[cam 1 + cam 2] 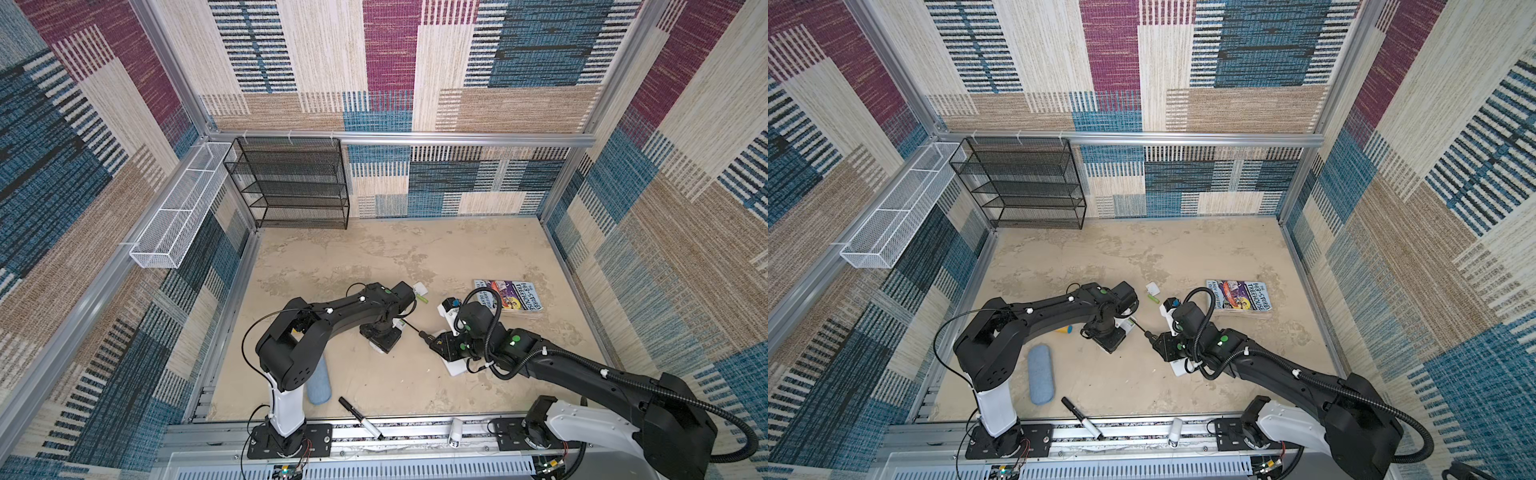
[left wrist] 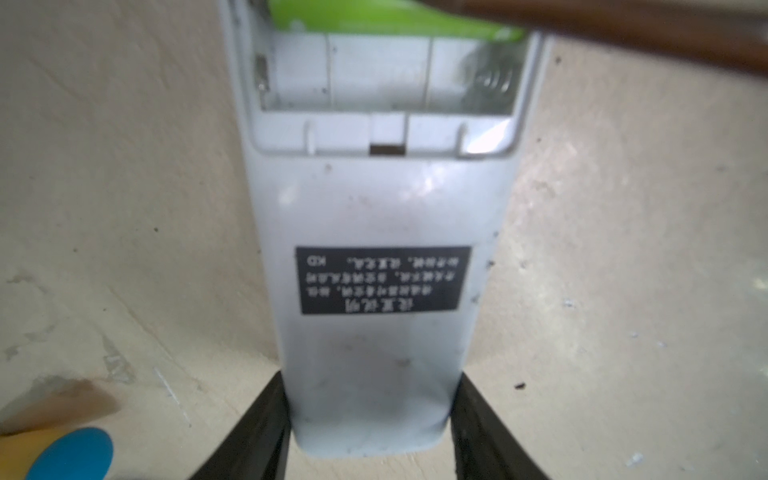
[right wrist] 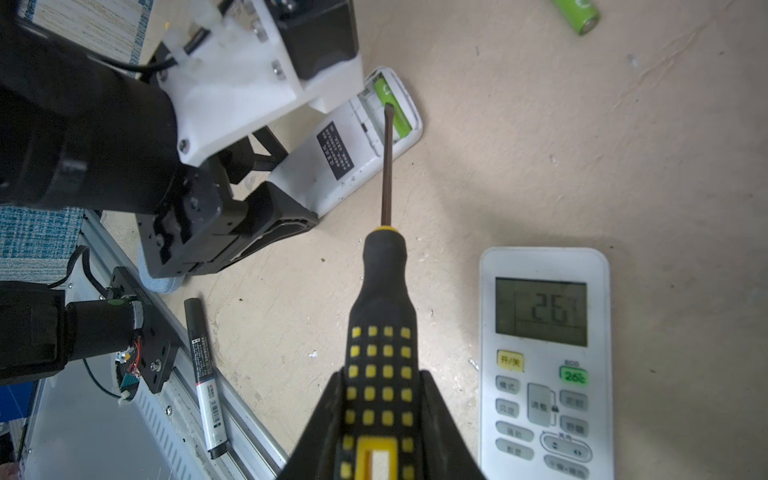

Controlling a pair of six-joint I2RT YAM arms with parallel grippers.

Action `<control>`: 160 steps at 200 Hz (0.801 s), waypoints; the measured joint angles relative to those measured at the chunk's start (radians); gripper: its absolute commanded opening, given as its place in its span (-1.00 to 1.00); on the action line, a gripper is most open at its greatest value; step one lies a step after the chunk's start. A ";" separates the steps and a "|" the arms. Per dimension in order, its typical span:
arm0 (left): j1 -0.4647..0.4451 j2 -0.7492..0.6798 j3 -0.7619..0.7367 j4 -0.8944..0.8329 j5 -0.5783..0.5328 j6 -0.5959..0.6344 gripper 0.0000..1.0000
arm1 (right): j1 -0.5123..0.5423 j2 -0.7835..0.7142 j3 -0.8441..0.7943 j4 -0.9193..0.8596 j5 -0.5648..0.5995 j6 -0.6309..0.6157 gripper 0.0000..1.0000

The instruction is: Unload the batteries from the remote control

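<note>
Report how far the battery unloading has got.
Done: the held remote has its bay open, one slot bare, and a loose battery lies on the table. In hand: the left claw grips that remote while the right claw holds a screwdriver, tip at the seated battery. Left: that battery, plus the second remote, whose lit display suggests it is still loaded.

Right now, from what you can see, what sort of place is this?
Probably a robot test cell, not a home: two robot arms bolted to a metal rail, and patterned walls held in a metal frame.
</note>
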 measured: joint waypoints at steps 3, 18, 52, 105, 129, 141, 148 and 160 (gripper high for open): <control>0.000 0.000 0.000 0.000 0.000 0.000 0.04 | 0.000 0.001 0.000 0.000 -0.002 0.000 -1.00; 0.000 0.000 0.000 0.000 0.000 -0.002 0.04 | 0.000 0.003 0.003 0.000 -0.010 -0.003 -1.00; 0.000 0.000 0.000 0.000 0.005 -0.007 0.04 | 0.002 0.020 0.019 -0.009 -0.021 -0.007 -1.00; 0.000 0.012 0.024 -0.009 0.045 -0.053 0.04 | 0.042 0.071 0.057 -0.048 0.055 0.008 -1.00; 0.001 0.031 0.041 -0.023 0.059 -0.072 0.03 | 0.080 0.098 0.071 -0.042 0.112 0.023 -1.00; 0.002 0.038 0.046 -0.028 0.070 -0.085 0.03 | 0.104 0.116 0.079 -0.040 0.144 0.029 -1.00; 0.003 0.040 0.047 -0.029 0.074 -0.086 0.03 | 0.118 0.127 0.083 -0.035 0.164 0.032 -1.00; 0.004 0.041 0.047 -0.029 0.079 -0.102 0.03 | 0.140 0.146 0.089 -0.029 0.191 0.039 -1.00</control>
